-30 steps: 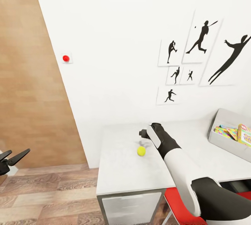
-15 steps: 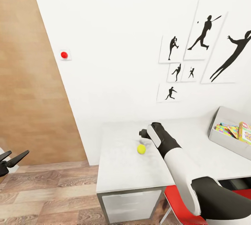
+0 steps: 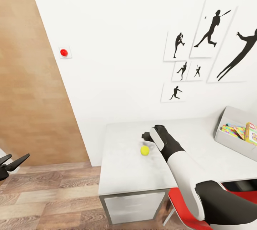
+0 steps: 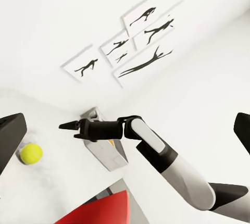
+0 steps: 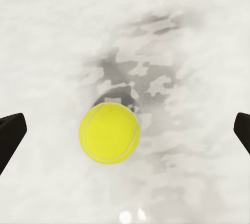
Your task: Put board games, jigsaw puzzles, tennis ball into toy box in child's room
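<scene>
- Black fingers [image 5: 10, 133] spread wide at both edges of the right wrist view, ball [image 5: 109, 133] lying between and beyond them.
- Right gripper [image 4: 70, 126] parted and empty, poised above the ball [image 3: 144, 150]; no contact yet.
- Looks lined up for a straight drop, so the fingers can straddle the ball and close from both sides.
- Yellow-green, fuzzy, free to roll: a centred approach likely matters, since a nudge from one finger could send it off.
- Resting on the white table [image 3: 121, 173], near the left end.
- Bin [image 3: 228, 139] well apart at the right of the table, colourful games and puzzle sheets already inside; ball seemingly the last item out on this stretch.
- Left gripper [image 3: 9, 164] open too, hanging low at the side over the wood floor, out of the way.
- Red chair [image 3: 180, 205] tucked below the table edge, under the right arm.
</scene>
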Controlling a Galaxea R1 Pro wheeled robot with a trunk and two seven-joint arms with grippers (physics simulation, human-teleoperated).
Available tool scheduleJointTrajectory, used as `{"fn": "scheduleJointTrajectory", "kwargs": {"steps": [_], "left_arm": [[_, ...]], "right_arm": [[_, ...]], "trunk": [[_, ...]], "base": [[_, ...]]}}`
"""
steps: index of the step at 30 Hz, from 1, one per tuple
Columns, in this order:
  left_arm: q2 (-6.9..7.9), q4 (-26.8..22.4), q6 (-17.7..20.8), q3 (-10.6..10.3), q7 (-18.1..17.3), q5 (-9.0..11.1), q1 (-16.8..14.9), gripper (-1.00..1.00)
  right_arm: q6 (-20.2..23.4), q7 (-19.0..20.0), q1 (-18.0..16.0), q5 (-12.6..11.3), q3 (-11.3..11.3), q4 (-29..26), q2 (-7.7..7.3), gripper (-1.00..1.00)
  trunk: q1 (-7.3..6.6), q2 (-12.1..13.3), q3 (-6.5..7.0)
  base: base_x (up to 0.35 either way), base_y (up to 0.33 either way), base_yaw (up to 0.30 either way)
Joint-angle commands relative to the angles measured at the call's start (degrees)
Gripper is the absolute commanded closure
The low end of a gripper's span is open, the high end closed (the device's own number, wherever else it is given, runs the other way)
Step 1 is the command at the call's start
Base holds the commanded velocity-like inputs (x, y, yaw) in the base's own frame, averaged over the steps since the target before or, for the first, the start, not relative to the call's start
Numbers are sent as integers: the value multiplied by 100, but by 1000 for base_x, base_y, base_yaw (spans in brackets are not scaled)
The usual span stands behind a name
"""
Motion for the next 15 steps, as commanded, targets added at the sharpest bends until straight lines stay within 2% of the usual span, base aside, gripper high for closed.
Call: {"fn": "scheduleJointTrajectory", "kwargs": {"steps": [1, 15], "left_arm": [[0, -1, 60, 1, -9, 11, -4, -100], [3, 7, 60, 9, -6, 11, -4, -100]], "right_arm": [[15, -55, -6, -59, 26, -6, 0, -100], [105, -61, -84, -58, 26, -6, 13, -100]], "trunk": [[3, -13, -22], [3, -13, -154]], "base": [[0, 0, 0], [0, 0, 0]]}}
